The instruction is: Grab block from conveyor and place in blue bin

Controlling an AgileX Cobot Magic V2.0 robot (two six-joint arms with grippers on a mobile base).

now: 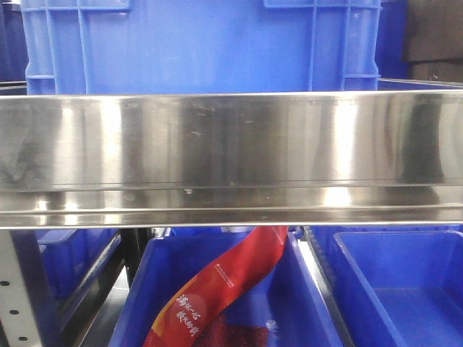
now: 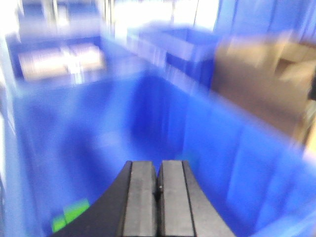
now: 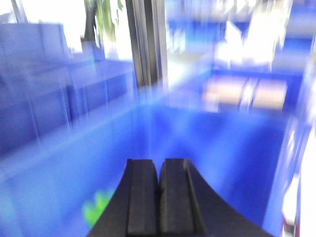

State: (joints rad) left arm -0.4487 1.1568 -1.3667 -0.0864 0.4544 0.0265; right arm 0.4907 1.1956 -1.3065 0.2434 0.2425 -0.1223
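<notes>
My left gripper (image 2: 159, 197) has its two grey pads pressed together with nothing between them, and it hangs above the inside of a large blue plastic bin (image 2: 148, 123), whose floor and walls fill the blurred left wrist view below and ahead of the pads; low to the left of that gripper a small bright green piece (image 2: 70, 215) lies on the bin floor, too smeared to say what it is. My right gripper (image 3: 159, 197) is pressed together the same way, holding nothing, over a blue bin interior (image 3: 222, 148) as well, with a fuzzy green patch (image 3: 98, 210) down to its left; whether either green shape is the block I cannot tell. Neither gripper shows in the front view, where a wide polished steel rail (image 1: 231, 155) runs across the middle, a tall blue plastic crate (image 1: 202, 43) stands behind it, and under it sit an open blue tub (image 1: 152, 282) with a red printed ribbon (image 1: 217, 289) draped into it and a second blue tub (image 1: 398, 289) to its right. The conveyor appears in no view
</notes>
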